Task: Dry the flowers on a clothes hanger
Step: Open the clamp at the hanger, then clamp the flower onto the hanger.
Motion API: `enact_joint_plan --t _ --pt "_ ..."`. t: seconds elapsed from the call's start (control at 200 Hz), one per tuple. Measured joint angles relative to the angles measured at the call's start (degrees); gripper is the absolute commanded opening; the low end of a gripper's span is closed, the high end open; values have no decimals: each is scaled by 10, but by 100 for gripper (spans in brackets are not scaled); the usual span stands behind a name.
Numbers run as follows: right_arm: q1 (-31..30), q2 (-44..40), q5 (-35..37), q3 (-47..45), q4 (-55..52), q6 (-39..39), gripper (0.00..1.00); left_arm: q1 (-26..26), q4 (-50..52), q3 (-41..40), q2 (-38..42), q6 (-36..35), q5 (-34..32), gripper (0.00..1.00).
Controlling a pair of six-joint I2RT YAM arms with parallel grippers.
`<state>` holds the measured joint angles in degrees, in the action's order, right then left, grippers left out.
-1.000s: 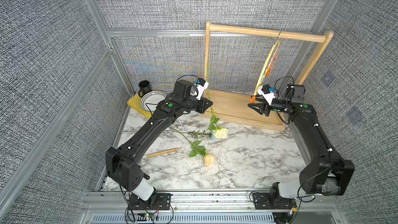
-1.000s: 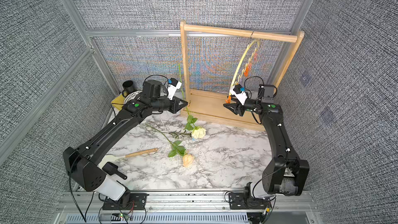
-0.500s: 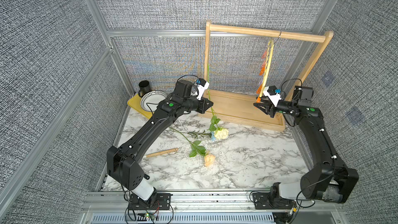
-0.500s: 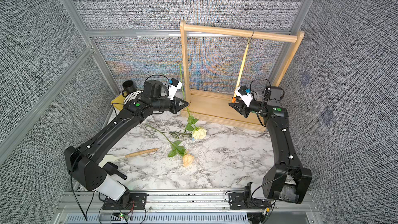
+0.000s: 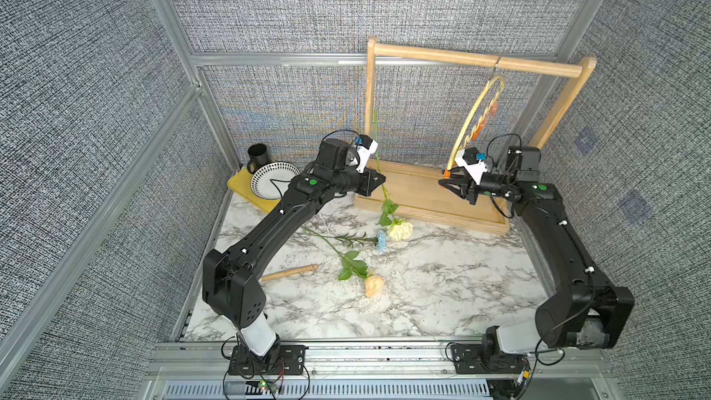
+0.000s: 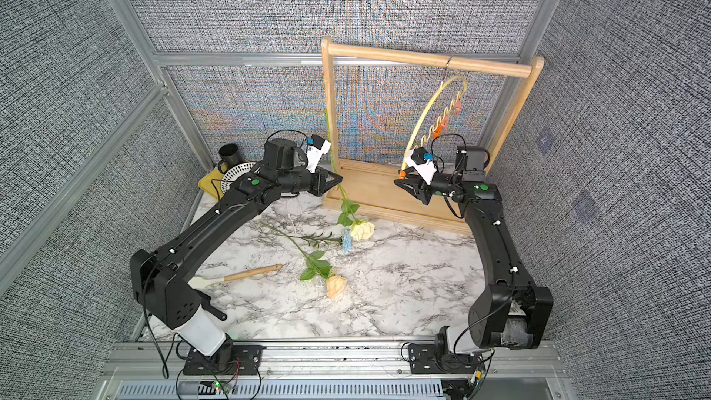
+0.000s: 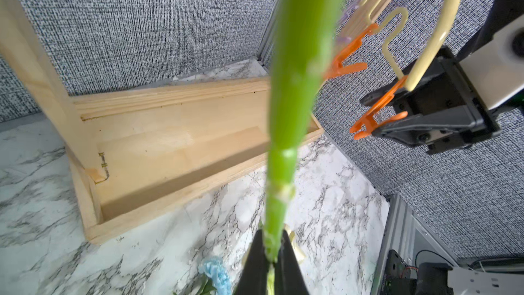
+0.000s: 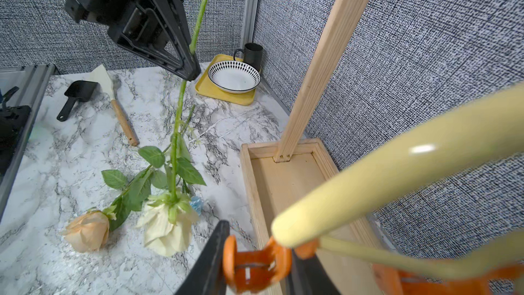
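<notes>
My left gripper [image 5: 381, 180] is shut on the green stem [image 7: 286, 126] of the cream-white rose [image 5: 401, 229], which hangs head down close to the marble top. The peach rose [image 5: 374, 285] and the light-blue bloom [image 5: 381, 240] lie on the table below it. The pale-yellow clothes hanger [image 5: 467, 125] hangs by its hook from the wooden rack's bar, swung out toward the left arm. My right gripper [image 5: 444, 182] is part open around the orange clip [image 8: 256, 265] at the hanger's lower end. More orange clips [image 7: 344, 58] hang higher up on its wavy edge.
The light-wood rack [image 5: 473, 61] stands at the back on its box base [image 5: 423, 194]. A yellow tray [image 5: 240, 190] with a patterned bowl [image 5: 271, 182] and a black mug [image 5: 257, 155] sits back left. A wooden-handled spatula [image 6: 246, 275] and a black scoop [image 8: 75, 95] lie front left.
The right gripper went right, then came back left, and the hanger turned with it. Its jaws have closed in on the orange clip. The left arm has moved a little to the right with the rose.
</notes>
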<state>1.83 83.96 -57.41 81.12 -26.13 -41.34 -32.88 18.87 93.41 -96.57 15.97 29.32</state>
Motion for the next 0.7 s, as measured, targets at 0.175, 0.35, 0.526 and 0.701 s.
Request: enact_joint_plan --t 0.175,0.35,0.526,0.701 --pt "-17 15 -5 4 33 59 32 0 -85 1 -20 21 13 2" --pt "-26 25 -17 6 71 130 30 -1 -175 7 -58 78 18 2" --pt "-35 25 -26 3 109 178 30 -10 -221 34 -101 152 21 2" --pt "-37 22 -21 -14 145 211 30 -18 -252 47 -135 237 23 2"
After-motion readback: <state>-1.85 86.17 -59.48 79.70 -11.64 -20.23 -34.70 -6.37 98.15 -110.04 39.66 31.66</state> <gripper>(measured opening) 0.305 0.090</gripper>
